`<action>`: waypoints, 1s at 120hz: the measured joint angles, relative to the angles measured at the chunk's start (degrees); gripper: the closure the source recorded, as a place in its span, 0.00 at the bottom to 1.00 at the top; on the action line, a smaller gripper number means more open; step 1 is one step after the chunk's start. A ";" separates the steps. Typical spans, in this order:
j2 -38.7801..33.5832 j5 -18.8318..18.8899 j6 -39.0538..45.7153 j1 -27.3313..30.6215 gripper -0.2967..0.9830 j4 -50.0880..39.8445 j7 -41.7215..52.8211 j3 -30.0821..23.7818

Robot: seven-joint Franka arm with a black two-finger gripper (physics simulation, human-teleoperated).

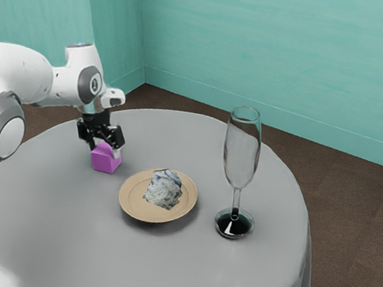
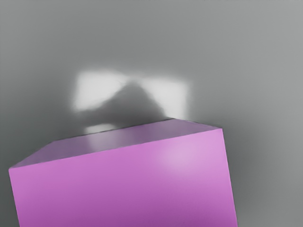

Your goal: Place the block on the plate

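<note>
The fingers (image 1: pixel 105 150) were positioned at the purple block (image 1: pixel 106 161), between plate (image 1: pixel 131 205) and worktop (image 1: pixel 28 192) edge; open or clamped, indeterminable.

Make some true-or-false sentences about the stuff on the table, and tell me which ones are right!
1. The block is purple. True.
2. A lumpy blue-and-white thing sits on the plate. True.
3. The block is on the plate. False: it is off to one side of the plate.
4. The tall glass has tipped over. False: it stands upright.
5. The robot's tool is at the block. True.
6. The plate is bright green. False: it is tan.
</note>
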 joint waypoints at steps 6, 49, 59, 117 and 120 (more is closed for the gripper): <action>0.70 -0.10 0.09 0.01 0.23 0.81 -0.12 0.01; 5.15 -0.20 -0.13 0.02 0.35 4.53 -0.68 0.76; 5.17 -0.15 -0.22 0.01 0.35 4.54 -0.82 0.76; 4.39 0.21 -0.80 -0.06 0.39 4.52 -1.38 0.78; 4.19 0.27 -0.92 -0.06 0.40 4.49 -1.40 0.81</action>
